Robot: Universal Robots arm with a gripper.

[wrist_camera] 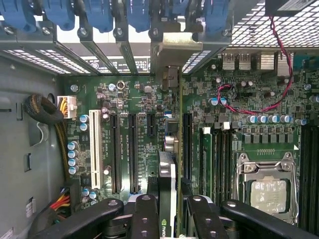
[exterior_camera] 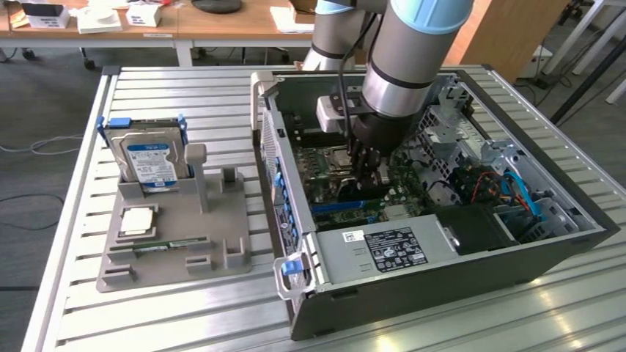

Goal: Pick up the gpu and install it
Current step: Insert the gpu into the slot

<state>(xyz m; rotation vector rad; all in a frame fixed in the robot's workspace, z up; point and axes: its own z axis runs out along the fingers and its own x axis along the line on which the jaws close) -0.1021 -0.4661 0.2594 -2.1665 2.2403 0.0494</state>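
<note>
My gripper point(exterior_camera: 370, 167) reaches down inside the open computer case point(exterior_camera: 430, 286), just above the motherboard point(exterior_camera: 338, 165). It is shut on the gpu point(wrist_camera: 167, 179), a thin dark card seen edge-on between the two black fingers point(wrist_camera: 144, 219). The card stands upright over the motherboard's point(wrist_camera: 124, 99) long expansion slots. Its pale metal bracket point(wrist_camera: 172, 52) lies against the case's rear slot openings, under the blue retention clips point(wrist_camera: 99, 15). Whether the card's edge sits in a slot is hidden by the card itself.
A grey fixture point(exterior_camera: 186, 227) on the slatted table at the exterior view's left holds a silver hard drive point(exterior_camera: 152, 158), a processor chip point(exterior_camera: 137, 220) and a green memory stick point(exterior_camera: 171, 246). Inside the case are the power supply point(exterior_camera: 386, 249), cables point(wrist_camera: 47, 112) and the processor socket point(wrist_camera: 266, 191).
</note>
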